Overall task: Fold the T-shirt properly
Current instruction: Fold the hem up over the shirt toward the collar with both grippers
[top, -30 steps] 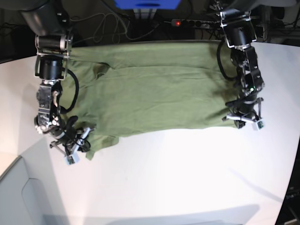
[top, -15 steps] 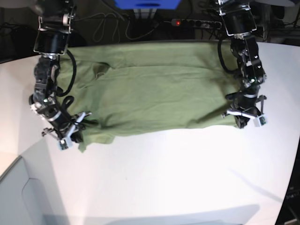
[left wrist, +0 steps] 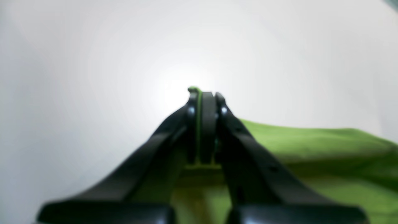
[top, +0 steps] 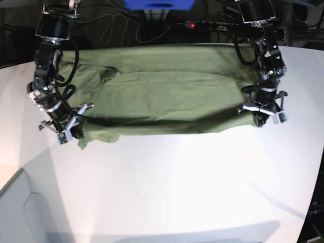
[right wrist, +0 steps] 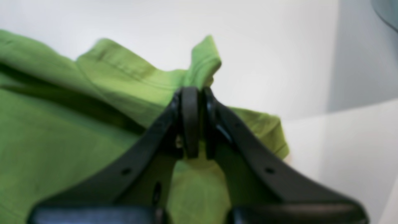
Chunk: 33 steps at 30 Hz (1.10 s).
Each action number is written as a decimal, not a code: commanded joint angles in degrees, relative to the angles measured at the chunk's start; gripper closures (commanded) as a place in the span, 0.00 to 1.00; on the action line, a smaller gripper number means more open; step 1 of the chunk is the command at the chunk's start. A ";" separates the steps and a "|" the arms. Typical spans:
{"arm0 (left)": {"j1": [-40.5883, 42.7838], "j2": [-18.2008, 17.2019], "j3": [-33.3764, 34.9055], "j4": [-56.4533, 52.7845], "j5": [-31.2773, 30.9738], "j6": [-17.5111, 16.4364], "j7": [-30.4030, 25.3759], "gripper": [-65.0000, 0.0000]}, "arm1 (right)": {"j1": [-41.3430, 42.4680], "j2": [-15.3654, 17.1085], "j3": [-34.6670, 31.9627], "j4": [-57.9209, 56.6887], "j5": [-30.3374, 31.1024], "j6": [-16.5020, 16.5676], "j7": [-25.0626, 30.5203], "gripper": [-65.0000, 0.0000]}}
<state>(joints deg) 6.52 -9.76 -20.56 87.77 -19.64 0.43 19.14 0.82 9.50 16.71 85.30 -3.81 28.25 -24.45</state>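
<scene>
The olive-green T-shirt [top: 167,91] lies spread across the far half of the white table, its near edge raised off the surface. My left gripper [top: 262,119], on the base view's right, is shut on the T-shirt's near right corner; in the left wrist view [left wrist: 202,93] a thin green edge shows between the closed fingers. My right gripper [top: 68,135], on the base view's left, is shut on the near left corner; the right wrist view [right wrist: 192,93] shows a hemmed fold of T-shirt [right wrist: 93,102] sticking up from the closed tips.
The white table [top: 192,187] reaches toward the camera in front of the cloth. A grey bin corner [top: 20,212] sits at the lower left. Cables and a power strip [top: 202,24] lie behind the table's far edge.
Both grippers have carried the T-shirt's near edge away from the camera, toward the far side. The near edge now lies higher in the base view and the cloth bulges into a fold.
</scene>
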 commanded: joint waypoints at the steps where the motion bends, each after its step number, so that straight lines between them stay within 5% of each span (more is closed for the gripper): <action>1: -0.06 -0.48 -0.32 1.51 -0.27 -0.21 -1.60 1.00 | 0.37 0.57 0.30 1.16 0.87 0.37 1.37 1.00; 25: 3.28 0.04 -0.59 0.89 0.08 -0.38 -1.60 1.00 | -7.54 0.57 3.99 1.08 1.04 0.54 6.91 1.00; 33: 3.63 0.04 -0.59 0.98 0.17 -0.38 -1.60 1.00 | -10.89 0.74 3.99 3.89 1.04 0.54 7.17 0.65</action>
<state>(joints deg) 10.50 -9.17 -20.99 87.74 -19.46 0.38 19.05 -10.63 9.61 20.36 87.90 -3.90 28.29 -19.18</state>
